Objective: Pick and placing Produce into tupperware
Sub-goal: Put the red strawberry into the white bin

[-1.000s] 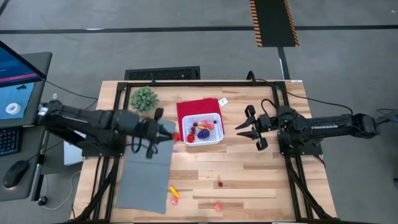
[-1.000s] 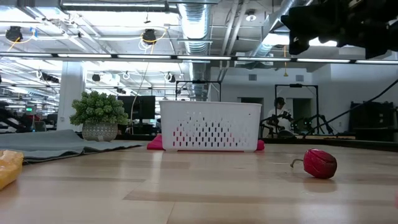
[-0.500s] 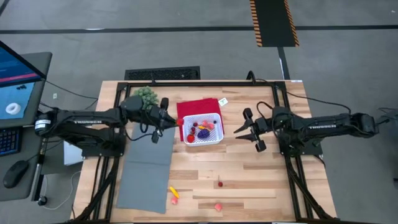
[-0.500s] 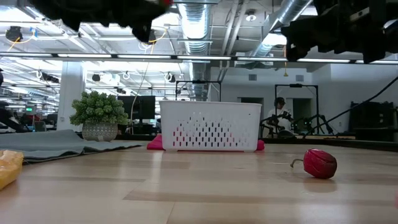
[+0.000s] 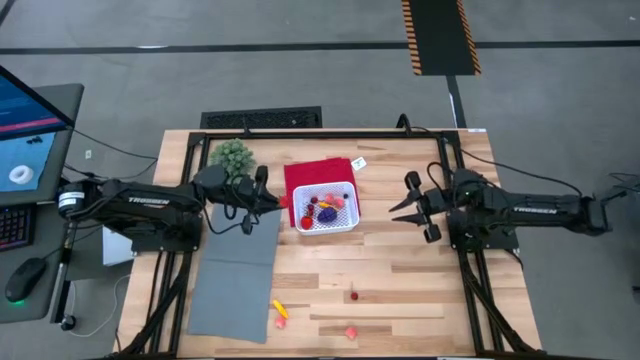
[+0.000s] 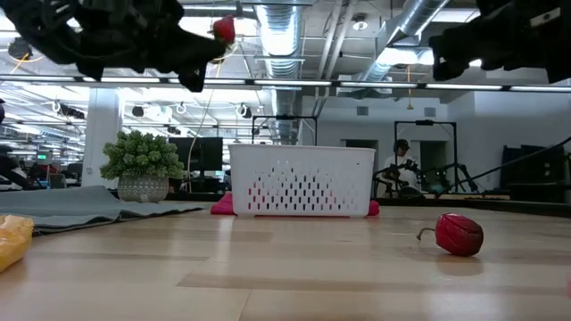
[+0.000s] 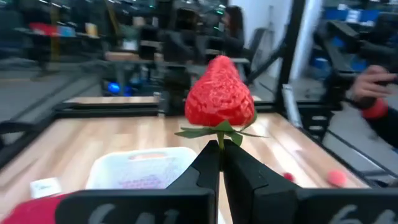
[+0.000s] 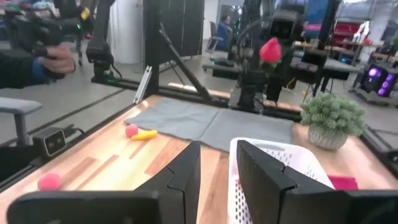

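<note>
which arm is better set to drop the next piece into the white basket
Left. The left gripper is shut on a strawberry, raised just beside the white basket. The right gripper is open and empty, off to the basket's other side.

strawberry [image 7: 219, 93] upright, aloft beside white tupperware [image 5: 327, 208]; tupperware holds produce [image 5: 326, 207], seemingly several; strays [image 5: 280, 310] on table

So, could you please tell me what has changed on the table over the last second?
The left gripper, shut on a red strawberry, has swung from over the grey mat down toward the white basket and now hangs just beside it. The right gripper has drawn back, away from the basket. The basket, red cloth, plant and loose produce on the table have not moved.
</note>
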Controlling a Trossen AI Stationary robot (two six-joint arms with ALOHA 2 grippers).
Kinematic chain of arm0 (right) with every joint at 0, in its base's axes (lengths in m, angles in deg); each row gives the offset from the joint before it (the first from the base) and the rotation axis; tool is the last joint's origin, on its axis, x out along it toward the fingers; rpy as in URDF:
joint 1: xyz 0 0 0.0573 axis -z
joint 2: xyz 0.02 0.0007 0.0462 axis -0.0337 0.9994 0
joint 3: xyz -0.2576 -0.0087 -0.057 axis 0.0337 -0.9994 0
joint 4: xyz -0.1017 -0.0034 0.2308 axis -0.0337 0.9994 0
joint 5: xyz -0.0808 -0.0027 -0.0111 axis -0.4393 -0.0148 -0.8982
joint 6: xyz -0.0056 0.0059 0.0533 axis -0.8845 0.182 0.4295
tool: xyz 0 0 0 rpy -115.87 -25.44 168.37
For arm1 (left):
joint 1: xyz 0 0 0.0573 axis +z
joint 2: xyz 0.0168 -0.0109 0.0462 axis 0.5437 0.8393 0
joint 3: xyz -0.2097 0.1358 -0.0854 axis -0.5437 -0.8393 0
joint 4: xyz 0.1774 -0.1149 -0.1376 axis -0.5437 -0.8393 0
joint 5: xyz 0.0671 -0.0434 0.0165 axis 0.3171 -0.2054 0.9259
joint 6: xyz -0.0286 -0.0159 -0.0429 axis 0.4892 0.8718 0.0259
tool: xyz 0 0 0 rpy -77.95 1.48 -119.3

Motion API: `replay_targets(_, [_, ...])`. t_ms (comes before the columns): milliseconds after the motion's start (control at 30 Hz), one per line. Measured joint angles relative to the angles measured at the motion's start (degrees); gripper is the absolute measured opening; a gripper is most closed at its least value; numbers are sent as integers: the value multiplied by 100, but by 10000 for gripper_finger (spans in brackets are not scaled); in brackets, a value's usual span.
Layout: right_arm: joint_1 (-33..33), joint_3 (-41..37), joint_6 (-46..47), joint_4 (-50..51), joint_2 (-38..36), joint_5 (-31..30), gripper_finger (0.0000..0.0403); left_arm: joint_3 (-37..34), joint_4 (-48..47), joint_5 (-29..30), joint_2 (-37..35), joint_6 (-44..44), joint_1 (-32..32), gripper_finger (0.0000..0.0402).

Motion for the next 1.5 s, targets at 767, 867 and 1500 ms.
replay_targets(767, [-4,2,866,-47,197,-282,126,205,3375,1402,3472,2007,155,0])
replay_targets(867, [-11,2,868,-44,199,-284,126,608,2969,1194,3718,2017,153,0])
replay_targets(1500, [-9,2,955,-41,199,-284,126,3877,-4595,1081,3556,26,-79,0])
